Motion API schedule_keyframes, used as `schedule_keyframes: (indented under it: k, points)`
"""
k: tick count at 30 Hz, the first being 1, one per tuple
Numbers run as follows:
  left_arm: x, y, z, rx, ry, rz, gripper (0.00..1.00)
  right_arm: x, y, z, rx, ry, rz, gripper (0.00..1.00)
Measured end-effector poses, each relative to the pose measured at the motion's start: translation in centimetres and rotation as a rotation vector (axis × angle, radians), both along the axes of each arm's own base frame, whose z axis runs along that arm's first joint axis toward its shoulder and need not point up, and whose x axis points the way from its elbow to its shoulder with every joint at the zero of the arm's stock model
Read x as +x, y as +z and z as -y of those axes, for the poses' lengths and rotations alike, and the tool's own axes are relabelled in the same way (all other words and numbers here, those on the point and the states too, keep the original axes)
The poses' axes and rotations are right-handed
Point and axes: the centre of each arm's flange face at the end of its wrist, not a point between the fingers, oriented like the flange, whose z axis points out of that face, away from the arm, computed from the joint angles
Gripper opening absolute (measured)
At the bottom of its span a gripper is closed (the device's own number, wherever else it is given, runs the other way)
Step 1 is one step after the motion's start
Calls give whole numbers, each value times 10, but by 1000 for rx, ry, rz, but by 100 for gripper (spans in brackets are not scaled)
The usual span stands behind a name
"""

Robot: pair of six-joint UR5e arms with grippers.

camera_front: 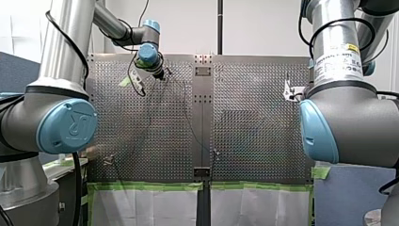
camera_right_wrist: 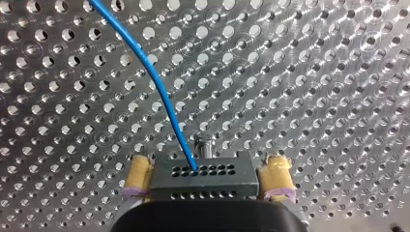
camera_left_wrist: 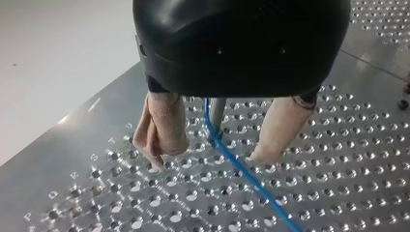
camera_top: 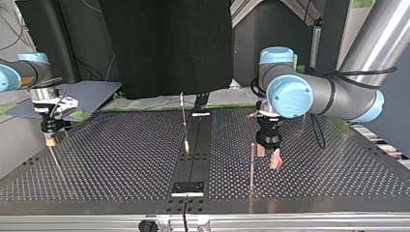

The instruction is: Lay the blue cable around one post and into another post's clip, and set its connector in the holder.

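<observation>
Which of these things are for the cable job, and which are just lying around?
For the job: blue cable, grey connector held by my right gripper, post that my left gripper straddles.
Just lying about: green tape, white sheets, black cloth.

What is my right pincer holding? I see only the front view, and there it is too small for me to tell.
Observer: The right wrist view shows the right pincer shut on a grey connector, one yellow pad on each side of it.
Operator: Does the blue cable go into that connector?
Observer: Yes, the blue cable enters a hole in the connector's perforated face.
Operator: And is my left pincer gripping something?
Observer: No. In the left wrist view the left pincer is open, straddling a post, with the cable running beside that post.
</observation>
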Motion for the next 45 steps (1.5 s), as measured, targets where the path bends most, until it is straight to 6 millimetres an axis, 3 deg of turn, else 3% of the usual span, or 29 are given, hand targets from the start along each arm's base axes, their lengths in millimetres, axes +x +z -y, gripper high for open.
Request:
schedule_keyframes:
  k: [10, 23, 35, 45]
  points:
    - [-14, 1, 3, 23, -2, -30, 100, 0, 0, 0, 0, 0, 0, 100]
    - [-53, 13, 1, 69, -36, -16, 100, 0, 0, 0, 0, 0, 0, 100]
    - [-102, 59, 0, 179, -76, -6, 100, 0, 0, 0, 0, 0, 0, 100]
    - [-114, 88, 8, 267, -170, -10, 100, 0, 0, 0, 0, 0, 0, 100]
